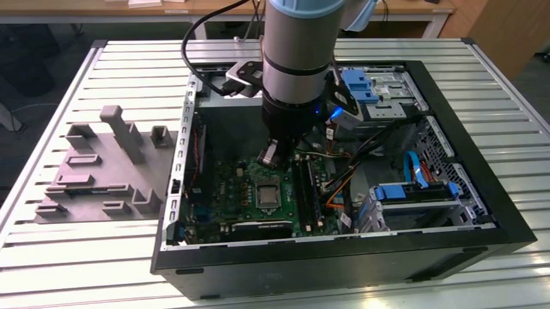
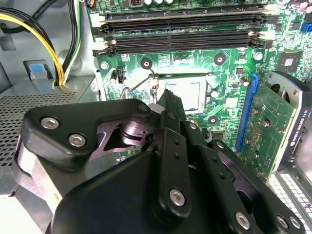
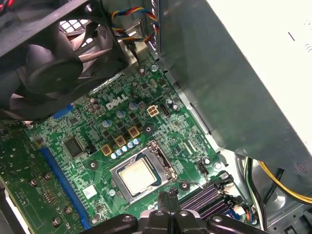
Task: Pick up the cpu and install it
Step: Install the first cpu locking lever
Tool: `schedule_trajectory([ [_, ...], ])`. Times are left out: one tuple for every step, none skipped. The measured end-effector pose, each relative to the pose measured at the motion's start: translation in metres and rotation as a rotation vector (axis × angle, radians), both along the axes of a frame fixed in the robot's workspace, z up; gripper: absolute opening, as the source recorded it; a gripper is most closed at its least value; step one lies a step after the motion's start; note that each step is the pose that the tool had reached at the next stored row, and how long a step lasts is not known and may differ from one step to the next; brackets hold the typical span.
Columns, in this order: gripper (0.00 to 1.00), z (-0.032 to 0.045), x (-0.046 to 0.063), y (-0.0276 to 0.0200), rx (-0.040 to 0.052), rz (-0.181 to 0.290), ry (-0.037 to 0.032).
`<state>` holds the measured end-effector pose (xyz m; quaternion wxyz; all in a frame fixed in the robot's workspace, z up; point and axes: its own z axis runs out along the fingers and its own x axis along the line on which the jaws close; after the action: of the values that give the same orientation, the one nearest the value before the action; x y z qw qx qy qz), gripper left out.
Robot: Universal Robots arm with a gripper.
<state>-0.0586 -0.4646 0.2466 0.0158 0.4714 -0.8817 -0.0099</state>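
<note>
My black pincer (image 3: pixel 168 207) hangs inside the open black computer case (image 1: pixel 481 219), its fingers drawn together and gripping nothing. The small silvery square cpu (image 3: pixel 138 176) already sits in the metal-framed socket (image 3: pixel 141 178) on the green motherboard (image 3: pixel 97 141), apart from my fingertips (image 2: pixel 168 97), so I judge it placed and released.

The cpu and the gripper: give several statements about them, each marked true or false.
1. The cpu lies in the socket on the green motherboard. True.
2. The gripper holds the cpu. False: the cpu sits in the socket, apart from it.
3. The gripper is inside the computer case, above the motherboard. True.
4. The grey fixture is on the exterior view's right of the case. False: it is on the left.
</note>
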Motion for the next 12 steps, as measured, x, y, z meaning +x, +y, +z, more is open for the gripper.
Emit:
schedule_trajectory([
  [0.11, 0.0000, 0.000, 0.0000, 0.0000, 0.000, 0.0000],
  [0.11, 0.0000, 0.000, 0.0000, 0.0000, 0.000, 0.0000],
  [0.11, 0.0000, 0.000, 0.0000, 0.0000, 0.000, 0.0000],
  [0.11, 0.0000, 0.000, 0.0000, 0.0000, 0.000, 0.0000],
  [0.11, 0.0000, 0.000, 0.0000, 0.0000, 0.000, 0.0000],
  [0.11, -0.0001, 0.000, 0.0001, 0.0001, 0.000, 0.0000],
  [0.11, -0.0002, 0.001, 0.0003, 0.0002, 0.000, -0.0001],
  [0.11, -0.0002, 0.003, 0.0006, 0.0000, 0.000, -0.0001],
  [0.11, -0.0002, 0.004, 0.0011, 0.0000, 0.000, 0.0000],
  [0.11, -0.0002, 0.007, 0.0020, 0.0000, 0.000, 0.0000],
  [0.11, -0.0002, 0.009, 0.0028, 0.0000, 0.000, 0.0000],
  [0.11, -0.0002, 0.010, 0.0039, 0.0000, 0.001, 0.0000],
])
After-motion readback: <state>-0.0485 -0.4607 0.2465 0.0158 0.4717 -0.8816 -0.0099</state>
